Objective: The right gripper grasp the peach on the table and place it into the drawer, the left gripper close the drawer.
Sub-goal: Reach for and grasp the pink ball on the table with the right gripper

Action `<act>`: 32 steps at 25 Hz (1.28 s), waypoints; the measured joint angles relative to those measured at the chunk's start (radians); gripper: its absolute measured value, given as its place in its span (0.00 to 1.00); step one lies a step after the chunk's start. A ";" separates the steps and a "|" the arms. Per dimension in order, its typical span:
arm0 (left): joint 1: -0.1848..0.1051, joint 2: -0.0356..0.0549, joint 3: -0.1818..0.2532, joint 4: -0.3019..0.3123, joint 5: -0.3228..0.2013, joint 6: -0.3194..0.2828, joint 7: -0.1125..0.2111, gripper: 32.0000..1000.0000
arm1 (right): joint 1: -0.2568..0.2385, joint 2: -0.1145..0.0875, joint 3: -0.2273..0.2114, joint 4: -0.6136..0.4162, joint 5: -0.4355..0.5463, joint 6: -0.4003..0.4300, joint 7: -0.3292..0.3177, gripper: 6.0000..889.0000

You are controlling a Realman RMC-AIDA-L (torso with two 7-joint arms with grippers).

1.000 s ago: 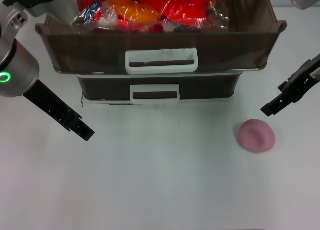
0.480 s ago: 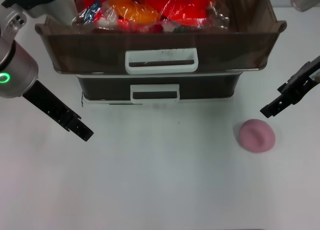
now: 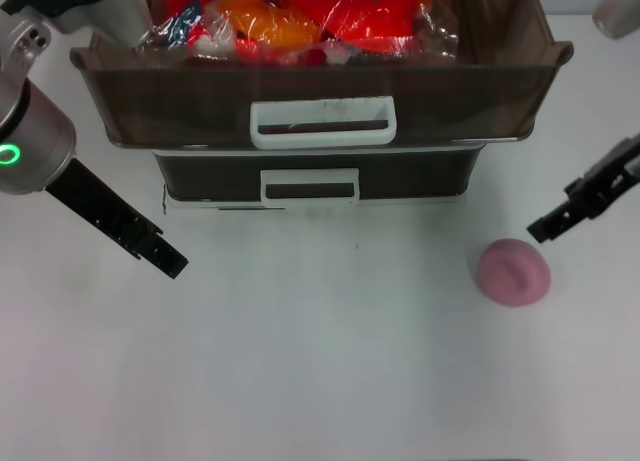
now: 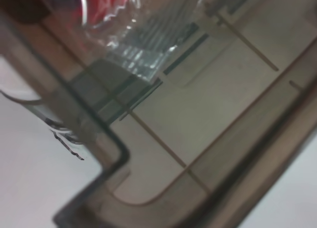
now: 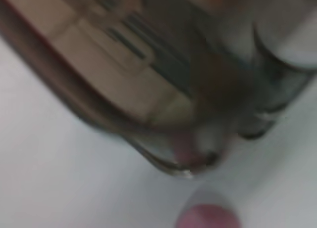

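One right gripper [image 3: 545,227] just beside peach [image 3: 513,272]

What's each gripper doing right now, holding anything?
Left gripper: empty, parked left of the drawers.
Right gripper: empty, just above the peach.

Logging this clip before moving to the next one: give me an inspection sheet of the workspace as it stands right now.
Surface: white table, peach resting on it.
Job's things: peach on the table, right of the drawer unit, not grasped; top drawer pulled open.
Clutter: red and orange wrapped packets fill the open drawer; a second drawer below is shut.
Grippers: right gripper hovers just above and right of the peach, apart from it; left gripper hangs over the table's left side, idle.
Cables: nothing seen.
Surroundings: nothing seen.
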 joint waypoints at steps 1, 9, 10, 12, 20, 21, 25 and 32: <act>0.001 0.0001 -0.003 -0.002 0.000 0.003 -0.001 0.81 | -0.013 0.000 0.001 0.016 0.000 -0.020 0.003 0.96; 0.004 -0.0003 -0.016 -0.007 0.000 0.010 0.003 0.81 | -0.032 0.000 -0.005 0.166 0.005 -0.160 -0.003 0.96; 0.005 -0.0008 -0.016 -0.008 0.000 0.010 0.004 0.81 | -0.032 0.000 -0.008 0.184 0.005 -0.176 -0.003 0.96; 0.004 -0.0016 -0.015 -0.013 0.000 0.014 0.006 0.81 | -0.031 0.003 -0.009 0.213 0.005 -0.207 -0.005 0.96; -0.001 -0.0015 -0.013 -0.033 -0.002 0.023 0.006 0.81 | -0.026 0.027 0.000 0.303 0.013 -0.305 -0.054 0.96; -0.002 -0.0015 -0.014 -0.033 -0.002 0.023 0.006 0.81 | -0.026 0.028 -0.001 0.308 0.019 -0.309 -0.057 0.95; -0.003 -0.0014 -0.011 -0.033 -0.004 0.023 0.006 0.81 | -0.024 0.029 0.000 0.322 0.033 -0.316 -0.068 0.94; -0.003 -0.0014 -0.009 -0.033 -0.006 0.022 0.006 0.81 | -0.023 0.029 0.002 0.334 0.034 -0.334 -0.058 0.91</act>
